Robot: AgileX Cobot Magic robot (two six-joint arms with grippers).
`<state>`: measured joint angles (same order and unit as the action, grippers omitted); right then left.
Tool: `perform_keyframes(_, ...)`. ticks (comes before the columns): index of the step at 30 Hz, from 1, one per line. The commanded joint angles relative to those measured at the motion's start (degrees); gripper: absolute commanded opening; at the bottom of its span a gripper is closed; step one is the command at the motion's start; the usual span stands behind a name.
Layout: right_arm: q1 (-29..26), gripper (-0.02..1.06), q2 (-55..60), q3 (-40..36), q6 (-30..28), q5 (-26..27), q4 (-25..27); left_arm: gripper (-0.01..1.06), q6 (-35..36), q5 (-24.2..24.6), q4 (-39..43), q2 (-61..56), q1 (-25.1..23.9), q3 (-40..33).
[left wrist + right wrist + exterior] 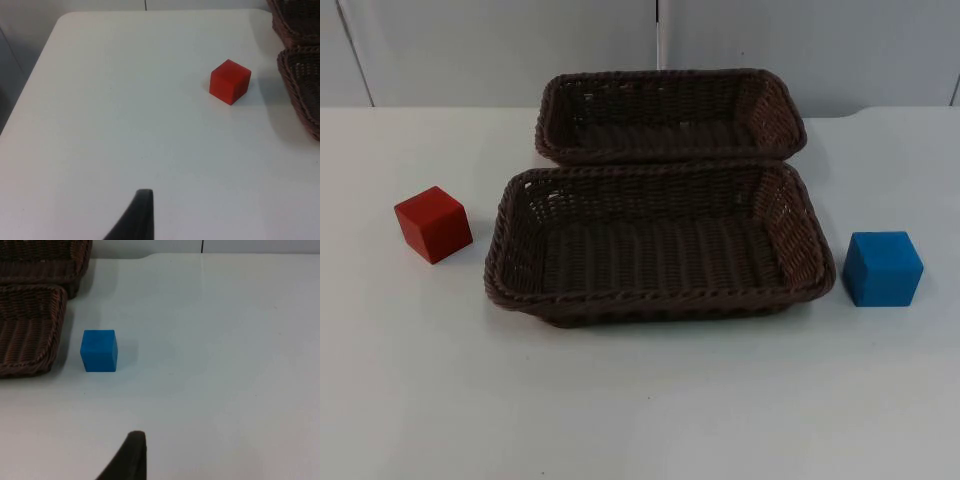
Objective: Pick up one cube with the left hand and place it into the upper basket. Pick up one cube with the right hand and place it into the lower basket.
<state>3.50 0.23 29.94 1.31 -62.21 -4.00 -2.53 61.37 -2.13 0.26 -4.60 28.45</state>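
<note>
Top view, two baskets, long axes left-right, upper basket (pixel 672 112) touching lower basket (pixel 658 245), one red cube (pixel 433 224) left, one blue cube (pixel 882 267) right, left gripper (pixel 142 212) and right gripper (pixel 132 452) back from cubes, finger state cannot tell.

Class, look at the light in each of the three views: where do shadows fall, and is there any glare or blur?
Top view: even, soft light; the red cube and blue cube throw faint shadows on the table, no glare. Left wrist view: a soft shadow lies beside the lower basket; the fingertip looks blurred. Right wrist view: the blue cube's shadow is faint, the picture bluish.
</note>
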Motion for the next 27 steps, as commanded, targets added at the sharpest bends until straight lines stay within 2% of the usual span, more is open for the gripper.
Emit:
perform_keyframes(1,-0.36,1.05,-0.23,-0.40,-0.71,0.47,-0.34,1.05,0.29,0.15,0.05,-0.26,-0.02,-0.12)
perform_keyframes(27,-0.36,1.05,-0.23,-0.40,-0.71,0.47,-0.34,1.05,0.29,0.15,0.05,-0.26,-0.02,-0.12)
